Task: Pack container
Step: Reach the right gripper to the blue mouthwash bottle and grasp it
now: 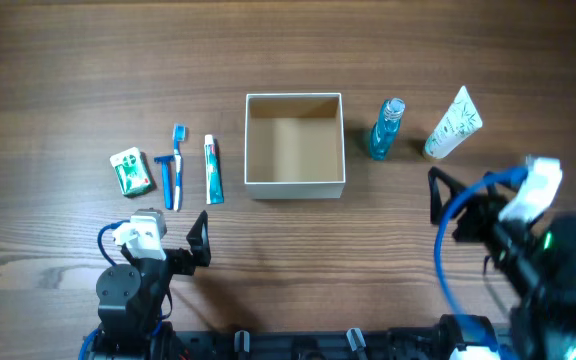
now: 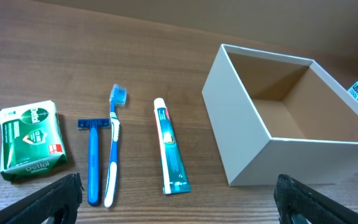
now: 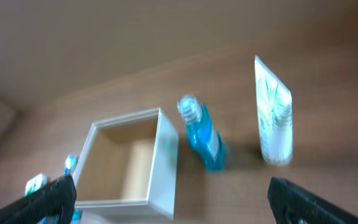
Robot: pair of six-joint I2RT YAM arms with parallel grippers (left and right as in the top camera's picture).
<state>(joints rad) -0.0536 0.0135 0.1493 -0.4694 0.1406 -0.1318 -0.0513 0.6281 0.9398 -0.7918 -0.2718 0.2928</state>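
Note:
The container (image 1: 294,185), a square white-walled box with a tan inside, stands empty mid-table; it also shows in the left wrist view (image 2: 241,140) and the right wrist view (image 3: 166,162). Left of it lie a toothpaste tube (image 1: 213,170), a toothbrush (image 1: 178,165), a blue razor (image 1: 166,180) and a green-and-white soap packet (image 1: 131,171). Right of it stand a blue mouthwash bottle (image 1: 387,129) and a white tube (image 1: 453,123). My left gripper (image 1: 200,240) is open and empty, near the front edge below the toiletries. My right gripper (image 1: 436,195) is open and empty, right of the container.
The wooden table (image 1: 68,80) extends bare behind the objects. Blue cables run along both arms at the front edge.

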